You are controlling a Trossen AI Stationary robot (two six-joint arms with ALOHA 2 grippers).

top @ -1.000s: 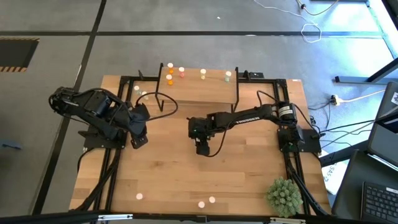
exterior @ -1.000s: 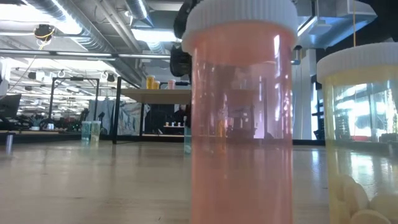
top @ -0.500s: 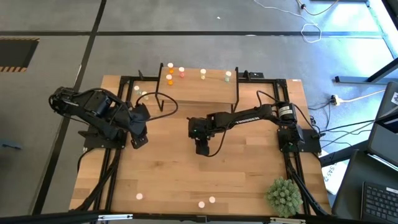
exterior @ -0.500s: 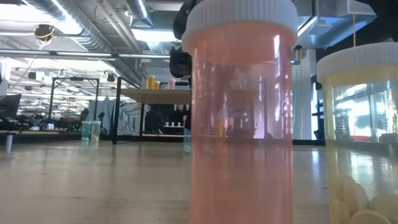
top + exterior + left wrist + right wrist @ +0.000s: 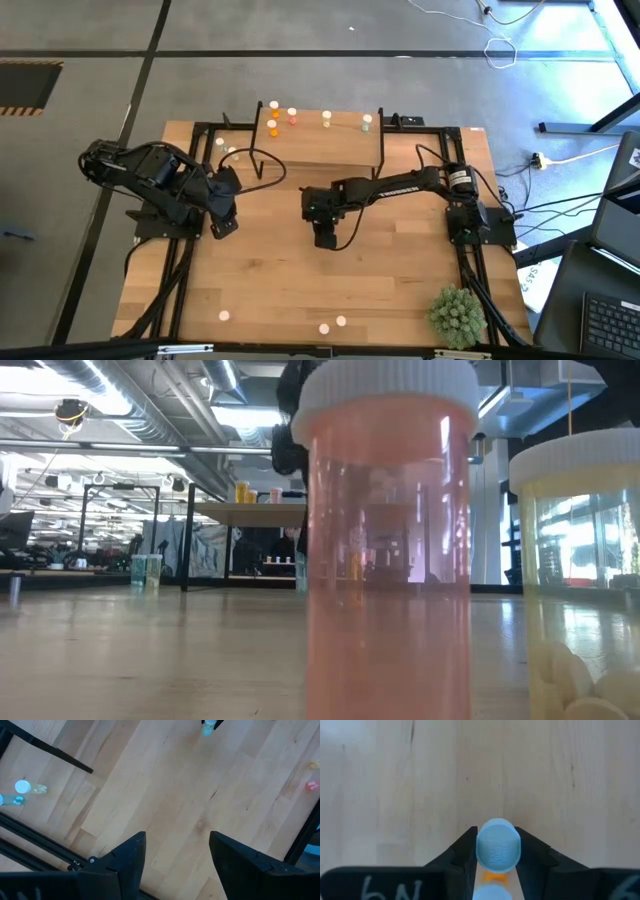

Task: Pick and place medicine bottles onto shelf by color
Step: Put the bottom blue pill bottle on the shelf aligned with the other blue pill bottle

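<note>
Your right gripper (image 5: 496, 870) had a bottle (image 5: 498, 845) squeezed between its jaws at mid-worktop (image 5: 400, 290), pale ribbed cap up, body seemingly teal-blue. Your left gripper (image 5: 177, 852) waited released near the shelf (image 5: 320, 140).

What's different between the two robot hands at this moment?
The right tool is out over the middle of the table, its fingers clamped on a white-capped bottle. The left tool waits near the table's left side, fingers spread, holding nothing. Both are dark, two-fingered, and point down at the wooden table.
</note>
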